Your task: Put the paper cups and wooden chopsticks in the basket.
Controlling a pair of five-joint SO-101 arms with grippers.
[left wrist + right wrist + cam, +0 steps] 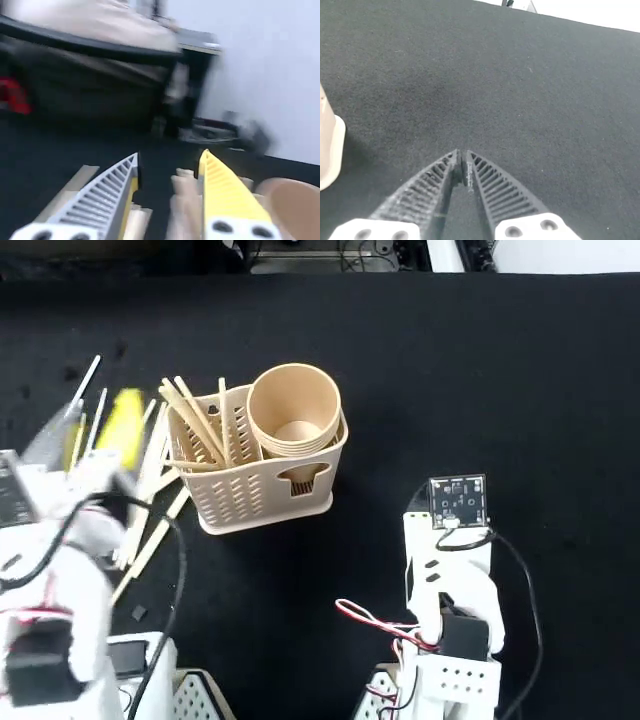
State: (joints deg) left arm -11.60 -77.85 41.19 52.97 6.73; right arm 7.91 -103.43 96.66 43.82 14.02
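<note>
On the black table, the basket holds stacked paper cups and several chopsticks. Loose chopsticks lie just left of it. Above those, the left gripper is spread. The right gripper is pressed together over bare table.

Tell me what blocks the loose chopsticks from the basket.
Nothing visible does. The loose chopsticks lie on the table just left of the basket, below the open left gripper. The basket's top is open: cups fill its right part, and other chopsticks lean in the left part.
</note>
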